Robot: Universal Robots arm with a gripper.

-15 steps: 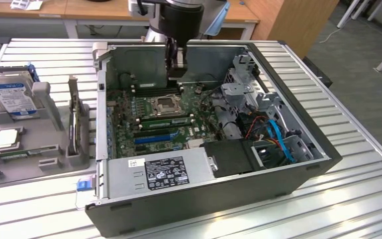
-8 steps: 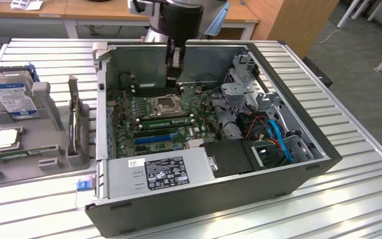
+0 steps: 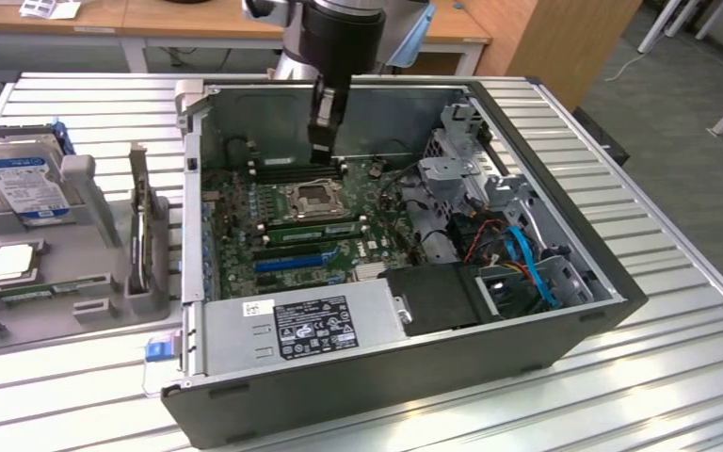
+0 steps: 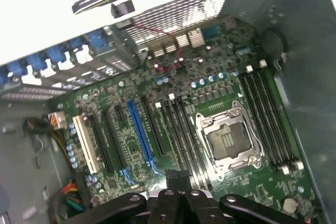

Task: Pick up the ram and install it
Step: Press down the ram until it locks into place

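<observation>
Inside the open case, over the motherboard (image 3: 242, 202), my claw (image 3: 323, 148) is pressed together, with the ram (image 3: 315, 230) at six o'clock from it in the exterior view, long axis nine-to-three.

I'm looking down past my gripper (image 4: 178, 195), fingers closed together, onto a green motherboard (image 4: 210, 103) with an empty CPU socket (image 4: 227, 140), black memory slots (image 4: 184, 129) beside it, and a blue expansion slot (image 4: 139, 132).
</observation>
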